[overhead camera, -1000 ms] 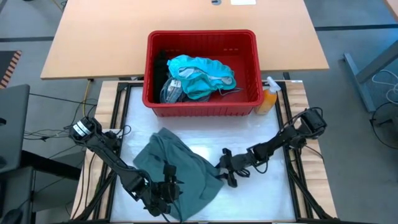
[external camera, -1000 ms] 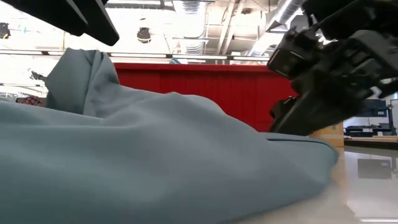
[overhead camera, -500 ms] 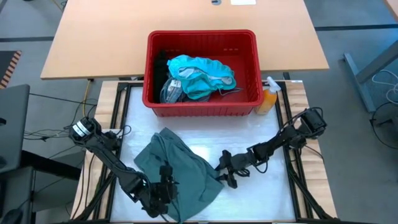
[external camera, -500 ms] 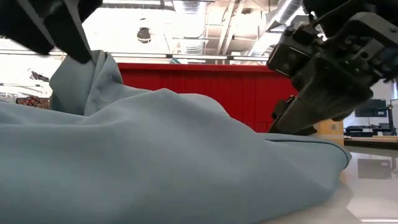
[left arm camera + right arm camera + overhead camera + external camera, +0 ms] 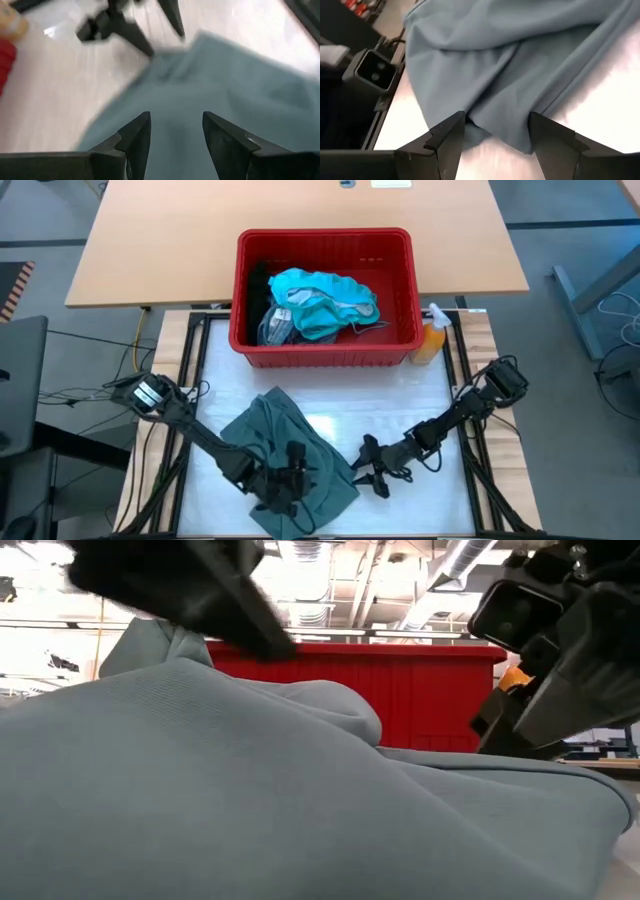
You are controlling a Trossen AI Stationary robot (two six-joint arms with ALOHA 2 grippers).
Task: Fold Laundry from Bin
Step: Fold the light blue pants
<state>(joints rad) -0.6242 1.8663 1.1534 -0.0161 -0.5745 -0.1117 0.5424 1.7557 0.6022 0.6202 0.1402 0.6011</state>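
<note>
A dull grey-green garment (image 5: 285, 435) lies crumpled on the white table, in front of the red bin (image 5: 325, 355). The bin holds bright teal laundry (image 5: 325, 300) and a black piece (image 5: 258, 285). My left gripper (image 5: 290, 485) stands open over the garment's near part, the cloth (image 5: 225, 75) spreading under its fingers. My right gripper (image 5: 372, 472) is open at the garment's right edge, low at the table. That edge (image 5: 495, 120) lies between its two fingers. In the low view the garment (image 5: 250, 790) fills the foreground. My left gripper slants down over the garment's near part (image 5: 172, 150) with open fingers; whether they touch the cloth I cannot tell. My right gripper comes from the table's right, slanting down, its fingers either side of the garment's right edge (image 5: 485, 127); whether they touch it cannot be seen.
An orange spray bottle (image 5: 432, 338) stands at the bin's right near corner. Bare white table (image 5: 400, 405) lies between the bin and my right gripper. A wooden table (image 5: 180, 240) stands behind the bin.
My left gripper has gone toward the table's right edge over the garment and sunk a little. My right gripper has gone toward the near edge along the garment's right side. In the low view the cloth now bulges higher.
</note>
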